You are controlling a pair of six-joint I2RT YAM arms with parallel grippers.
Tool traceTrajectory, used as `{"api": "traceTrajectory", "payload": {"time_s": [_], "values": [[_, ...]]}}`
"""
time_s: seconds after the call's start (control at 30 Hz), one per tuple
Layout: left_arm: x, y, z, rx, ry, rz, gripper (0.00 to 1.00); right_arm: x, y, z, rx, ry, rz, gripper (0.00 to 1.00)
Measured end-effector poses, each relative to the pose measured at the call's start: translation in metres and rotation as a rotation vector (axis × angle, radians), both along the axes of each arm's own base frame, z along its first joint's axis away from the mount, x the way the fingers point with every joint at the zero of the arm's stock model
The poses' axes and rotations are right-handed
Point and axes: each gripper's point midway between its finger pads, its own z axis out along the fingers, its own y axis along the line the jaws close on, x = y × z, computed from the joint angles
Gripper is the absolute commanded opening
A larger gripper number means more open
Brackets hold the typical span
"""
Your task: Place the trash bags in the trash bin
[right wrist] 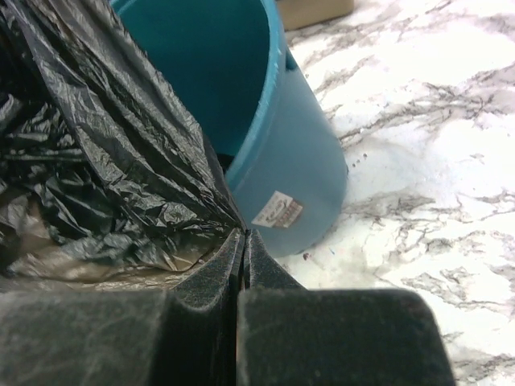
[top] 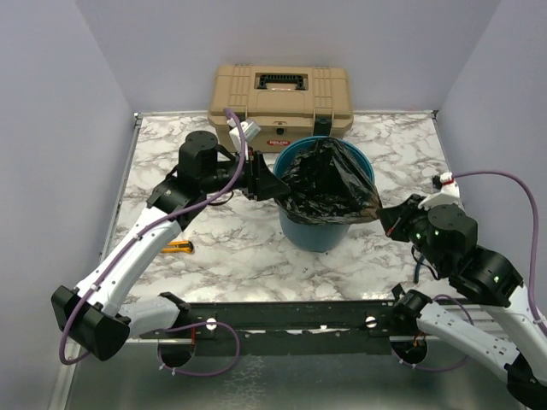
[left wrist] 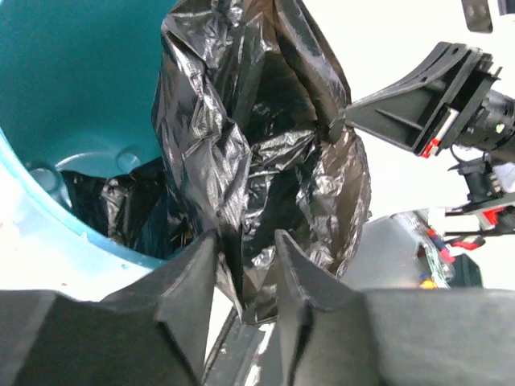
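While the trash bag [top: 329,175] spans the mouth of the trash bin [top: 314,237], stretched left to right, we see the right tool [right wrist: 244,241] pinching its edge; the left tool [left wrist: 245,239] stands slightly parted around film, grip unclear.

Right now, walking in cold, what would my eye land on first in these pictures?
A glossy black trash bag billows out of the teal trash bin in the middle of the marble table. Two robot arms hold it from either side: the right hand pinches its edge, and the film runs between the fingers of the left hand. A tan toolbox sits behind.
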Motion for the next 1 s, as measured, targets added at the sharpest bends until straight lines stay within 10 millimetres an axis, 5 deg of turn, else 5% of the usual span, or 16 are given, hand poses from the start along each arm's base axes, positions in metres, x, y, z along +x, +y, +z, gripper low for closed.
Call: {"api": "traceTrajectory", "payload": {"time_s": [0.37,1.0], "values": [[-0.017,0.004,0.005,-0.027,0.012,-0.035,0.55,-0.007,0.002,-0.012,0.019,0.014,0.028,0.01],[-0.011,0.003,-0.025,0.071,0.046,0.002,0.47,-0.009,0.006,-0.007,0.050,0.001,0.046,0.01]]}}
